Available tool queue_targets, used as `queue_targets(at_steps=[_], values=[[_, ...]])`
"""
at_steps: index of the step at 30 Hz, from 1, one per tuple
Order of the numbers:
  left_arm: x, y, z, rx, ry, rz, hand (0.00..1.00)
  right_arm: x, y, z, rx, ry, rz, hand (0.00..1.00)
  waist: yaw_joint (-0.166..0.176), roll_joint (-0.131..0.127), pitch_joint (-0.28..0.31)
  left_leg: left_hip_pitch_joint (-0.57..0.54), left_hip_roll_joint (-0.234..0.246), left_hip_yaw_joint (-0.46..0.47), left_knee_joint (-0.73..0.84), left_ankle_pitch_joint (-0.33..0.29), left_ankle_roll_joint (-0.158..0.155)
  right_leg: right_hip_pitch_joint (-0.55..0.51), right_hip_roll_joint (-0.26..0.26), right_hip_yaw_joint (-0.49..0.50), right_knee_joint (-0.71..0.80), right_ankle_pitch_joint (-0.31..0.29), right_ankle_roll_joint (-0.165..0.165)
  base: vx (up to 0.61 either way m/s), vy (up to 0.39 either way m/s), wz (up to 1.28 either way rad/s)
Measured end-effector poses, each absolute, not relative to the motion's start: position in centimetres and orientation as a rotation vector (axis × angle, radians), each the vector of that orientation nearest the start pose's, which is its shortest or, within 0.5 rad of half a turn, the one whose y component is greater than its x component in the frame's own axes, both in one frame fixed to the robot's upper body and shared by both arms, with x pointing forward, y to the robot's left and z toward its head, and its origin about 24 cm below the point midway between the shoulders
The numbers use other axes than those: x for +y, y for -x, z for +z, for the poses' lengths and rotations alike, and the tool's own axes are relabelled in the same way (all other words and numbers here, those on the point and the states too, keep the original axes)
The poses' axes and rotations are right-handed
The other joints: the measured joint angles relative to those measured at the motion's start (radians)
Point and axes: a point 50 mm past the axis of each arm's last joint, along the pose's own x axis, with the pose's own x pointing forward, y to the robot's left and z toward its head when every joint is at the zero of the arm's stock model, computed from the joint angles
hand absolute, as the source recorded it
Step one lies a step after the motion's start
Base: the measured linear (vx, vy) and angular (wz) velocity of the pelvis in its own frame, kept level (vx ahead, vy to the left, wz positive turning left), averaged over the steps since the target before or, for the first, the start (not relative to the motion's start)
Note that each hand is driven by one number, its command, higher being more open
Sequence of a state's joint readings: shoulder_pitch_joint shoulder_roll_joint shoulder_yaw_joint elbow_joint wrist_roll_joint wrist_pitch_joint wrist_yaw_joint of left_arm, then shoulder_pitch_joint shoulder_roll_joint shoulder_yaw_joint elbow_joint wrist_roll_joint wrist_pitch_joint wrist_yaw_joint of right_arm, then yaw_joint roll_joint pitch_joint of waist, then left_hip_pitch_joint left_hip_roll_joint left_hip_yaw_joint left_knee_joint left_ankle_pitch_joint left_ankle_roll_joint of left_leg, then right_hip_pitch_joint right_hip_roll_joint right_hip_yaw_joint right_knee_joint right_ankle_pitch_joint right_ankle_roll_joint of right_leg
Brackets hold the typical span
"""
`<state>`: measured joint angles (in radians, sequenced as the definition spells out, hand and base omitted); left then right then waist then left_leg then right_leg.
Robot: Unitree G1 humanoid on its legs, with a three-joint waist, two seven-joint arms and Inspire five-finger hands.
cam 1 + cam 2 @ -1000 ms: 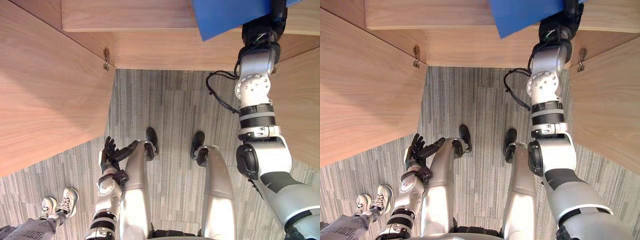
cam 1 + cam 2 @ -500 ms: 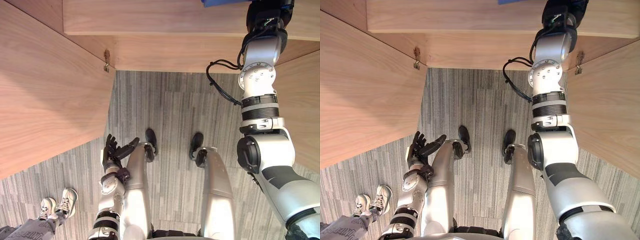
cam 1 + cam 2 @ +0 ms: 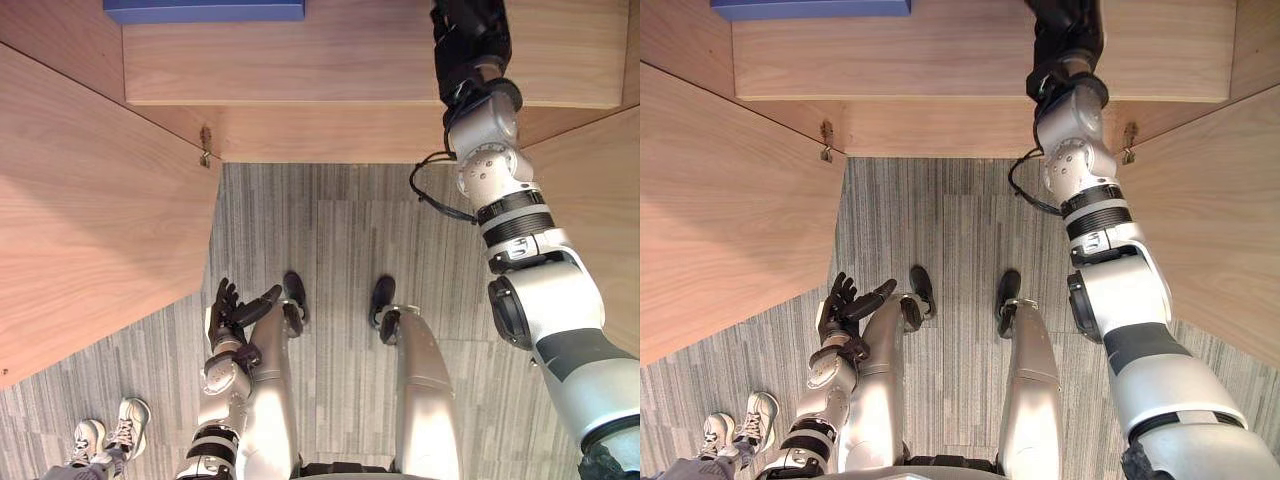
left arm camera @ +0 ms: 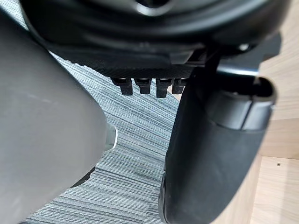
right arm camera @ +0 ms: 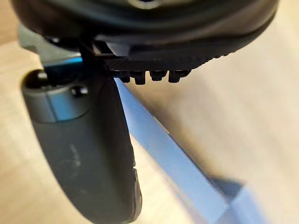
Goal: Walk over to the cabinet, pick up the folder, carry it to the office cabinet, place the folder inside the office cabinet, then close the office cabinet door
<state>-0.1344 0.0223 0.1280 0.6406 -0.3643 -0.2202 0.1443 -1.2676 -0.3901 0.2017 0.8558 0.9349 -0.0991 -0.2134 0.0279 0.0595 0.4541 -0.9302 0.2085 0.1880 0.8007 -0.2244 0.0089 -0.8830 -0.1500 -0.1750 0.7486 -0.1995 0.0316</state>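
One blue folder (image 3: 205, 10) lay flat on the wooden shelf (image 3: 330, 60) of the office cabinet (image 3: 330, 130), at 11 o'clock in the left eye view, touched by neither hand. Two doors (image 3: 90, 210) stood swung open, one at 9 o'clock and one at 3 o'clock, over a grey striped carpet floor (image 3: 340, 250). The right hand (image 3: 468, 40) reached over the shelf at 1 o'clock, well apart from the folder. The left hand (image 3: 232, 312) hung low at 7 o'clock with its fingers loosely spread and holding nothing. Two pale shoes (image 3: 105, 432) of a person stood on the carpet at 7 o'clock, near the edge.

Two metal hinges (image 3: 826, 140) showed in the right eye view, one at the inner edge of each door, at 10 o'clock and 2 o'clock.

In the left wrist view, the left hand's fingers (image 4: 149, 86) lay straight in a row with the thumb standing clear of them, empty, over carpet and light wood.

In the right wrist view, the right hand's fingers (image 5: 140, 77) were likewise straight and empty, the thumb apart from them. The folder's blue edge ran across the wood beyond them.
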Motion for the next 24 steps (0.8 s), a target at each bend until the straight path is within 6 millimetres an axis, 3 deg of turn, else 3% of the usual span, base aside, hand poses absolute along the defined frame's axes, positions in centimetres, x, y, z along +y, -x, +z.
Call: queue_targets(at_steps=[7,9,15,19,24], values=[[19.1,-24.7,-5.5,0.309,0.289,0.331,1.00,-17.1,-41.3,29.2,-0.407,0.004,-0.011,0.00,-0.010,0.000,0.000,0.007,0.000,0.001,0.001,0.000,0.000,0.011,0.000,0.000,-0.006,0.004,0.001,-0.05,-0.031,0.00],[19.2,-24.6,-5.7,0.316,0.277,0.326,1.00,-17.4,-41.3,28.3,-0.389,0.116,-0.006,0.00,-0.013,0.000,0.000,0.007,0.001,0.001,-0.001,0.000,0.001,0.010,0.001,-0.001,-0.010,0.004,0.001,-0.05,-0.042,0.00],[19.3,-24.7,-5.7,0.320,0.273,0.315,1.00,-17.1,-41.5,26.6,-0.346,0.257,-0.004,0.00,-0.007,0.000,0.000,0.005,0.005,0.005,-0.015,0.002,0.003,0.007,0.007,-0.002,-0.023,0.010,-0.001,-0.01,-0.048,-0.03],[19.2,-24.9,-5.7,0.321,0.274,0.312,1.00,-16.6,-41.6,26.7,-0.360,0.327,-0.019,0.00,0.001,0.000,-0.001,0.004,0.005,0.006,-0.025,0.002,0.002,0.006,0.009,-0.004,-0.033,0.010,-0.001,0.01,-0.037,0.00],[19.2,-25.1,-5.5,0.312,0.275,0.311,1.00,-14.2,-41.9,28.2,-0.381,0.339,0.002,0.00,0.003,0.001,-0.001,-0.011,0.002,0.006,-0.033,0.008,0.001,-0.011,0.007,-0.005,-0.035,0.010,-0.002,-0.01,-0.041,0.01]])
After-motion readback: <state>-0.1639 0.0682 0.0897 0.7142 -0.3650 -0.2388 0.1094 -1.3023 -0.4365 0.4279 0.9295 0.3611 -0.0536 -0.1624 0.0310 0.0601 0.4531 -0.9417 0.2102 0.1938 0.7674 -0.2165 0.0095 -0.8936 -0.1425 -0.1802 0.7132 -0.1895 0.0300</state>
